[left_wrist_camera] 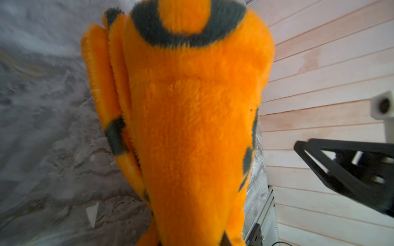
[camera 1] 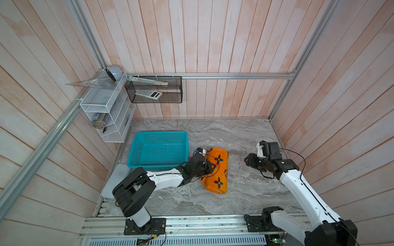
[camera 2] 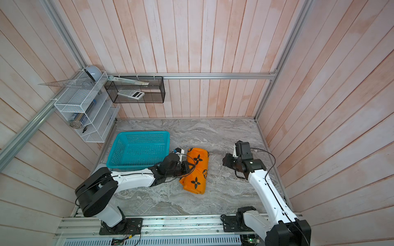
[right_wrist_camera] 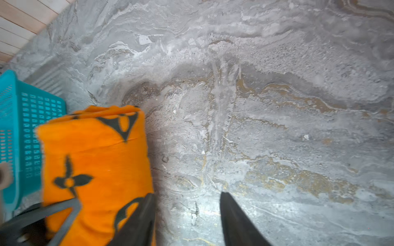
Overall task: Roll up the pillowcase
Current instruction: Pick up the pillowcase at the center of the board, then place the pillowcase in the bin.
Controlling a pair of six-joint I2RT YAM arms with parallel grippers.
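Above the marble tabletop (camera 1: 245,191) the left gripper holds the pillowcase (camera 1: 221,172), rolled, orange with black flowers

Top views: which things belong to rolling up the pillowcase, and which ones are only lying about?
Job: pillowcase; left gripper, shut on it.
Lying about: teal basket; calculator; black mesh bin; white wire rack.
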